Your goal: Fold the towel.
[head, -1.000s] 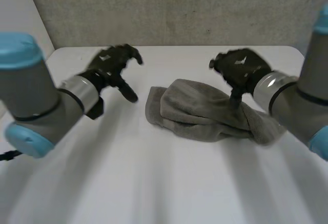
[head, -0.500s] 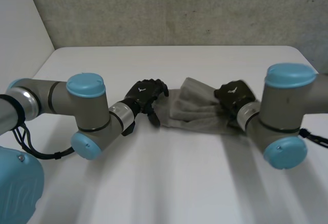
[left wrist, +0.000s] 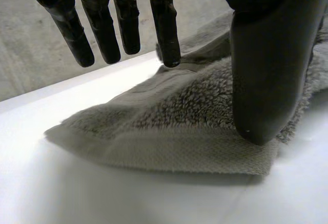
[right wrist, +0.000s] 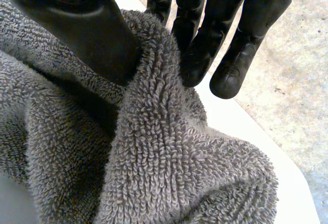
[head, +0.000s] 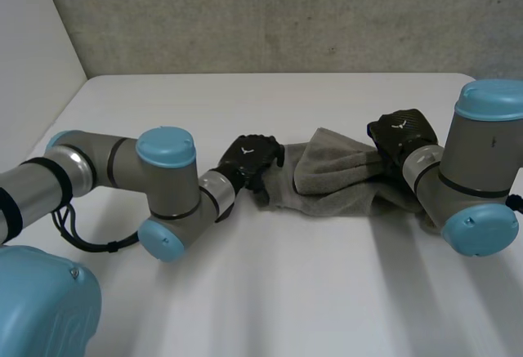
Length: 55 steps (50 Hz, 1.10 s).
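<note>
The crumpled grey terry towel [head: 335, 179] lay bunched in the middle of the white worktop [head: 286, 292], between the two arms. The left robot hand [left wrist: 269, 55] was at the towel's hemmed end, its thumb pressed down on the cloth and its fingers [left wrist: 166, 24] straight and spread above it, gripping nothing. The right robot hand [right wrist: 87, 24] at the opposite end pinched a raised fold of towel between thumb and fingers [right wrist: 197, 39]

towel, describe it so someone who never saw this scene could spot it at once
On the white table, look between the two black hands. The towel is the crumpled grey terry heap there, the left hand at one end, the right hand pinching a ridge at the other. It is the only soft thing among hard machine parts.
</note>
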Each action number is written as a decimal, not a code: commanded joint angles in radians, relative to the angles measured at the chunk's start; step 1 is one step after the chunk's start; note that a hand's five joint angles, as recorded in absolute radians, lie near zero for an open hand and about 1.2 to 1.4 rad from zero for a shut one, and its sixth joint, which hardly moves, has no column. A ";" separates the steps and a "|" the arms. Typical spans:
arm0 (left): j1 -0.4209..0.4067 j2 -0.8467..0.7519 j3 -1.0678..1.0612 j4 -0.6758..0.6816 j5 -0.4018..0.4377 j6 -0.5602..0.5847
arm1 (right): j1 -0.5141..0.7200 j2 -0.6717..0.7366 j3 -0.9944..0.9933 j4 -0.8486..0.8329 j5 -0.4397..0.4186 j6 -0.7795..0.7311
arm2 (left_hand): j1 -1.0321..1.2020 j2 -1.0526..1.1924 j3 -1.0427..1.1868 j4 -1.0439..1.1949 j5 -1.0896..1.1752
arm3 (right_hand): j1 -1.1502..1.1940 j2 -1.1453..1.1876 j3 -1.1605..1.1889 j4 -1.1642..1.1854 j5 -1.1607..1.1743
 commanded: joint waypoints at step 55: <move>0.441 0.836 -0.961 -0.069 0.357 0.313 | -0.027 -0.368 0.261 0.415 -0.219 -0.301 | -0.182 -0.173 -0.175 -0.171 -0.186 | -0.771 -0.771 -0.801 -0.811 -0.788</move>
